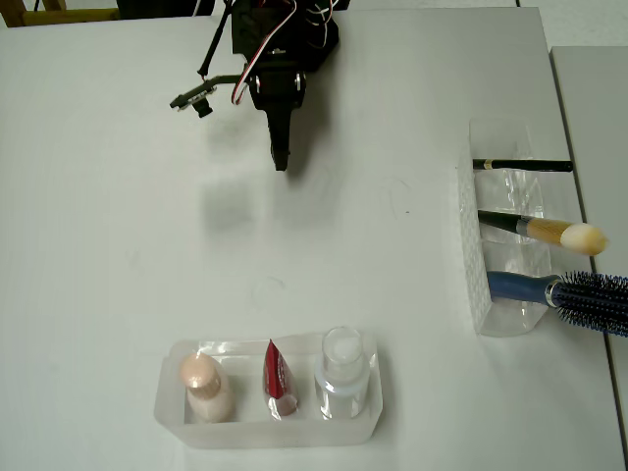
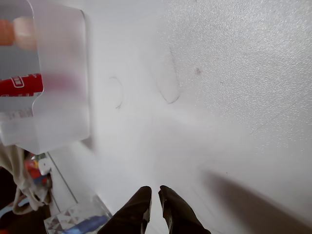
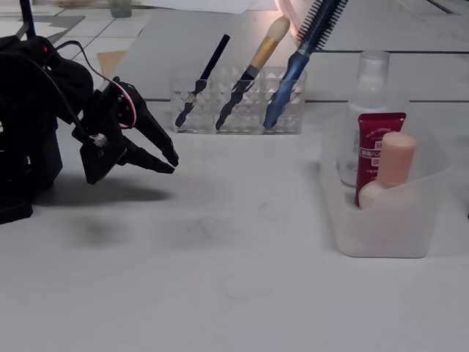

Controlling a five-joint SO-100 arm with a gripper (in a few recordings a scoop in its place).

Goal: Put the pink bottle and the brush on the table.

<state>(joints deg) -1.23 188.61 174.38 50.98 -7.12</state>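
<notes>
Tray (image 1: 177,412) holding three containers — one pink bottle (image 1: 204,385).

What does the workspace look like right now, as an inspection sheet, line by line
Surface: white table, faint scuff marks.
Job's things: pink bottle upright in the frosted tray; brush in the clear holder, middle slot.
Clutter: red tube, clear bottle in the tray; pencil, hairbrush in the holder.
Gripper: gripper slightly open, empty, above bare table.
Cables: red and white wires on the arm.
Surroundings: a second table adjoining.
</notes>
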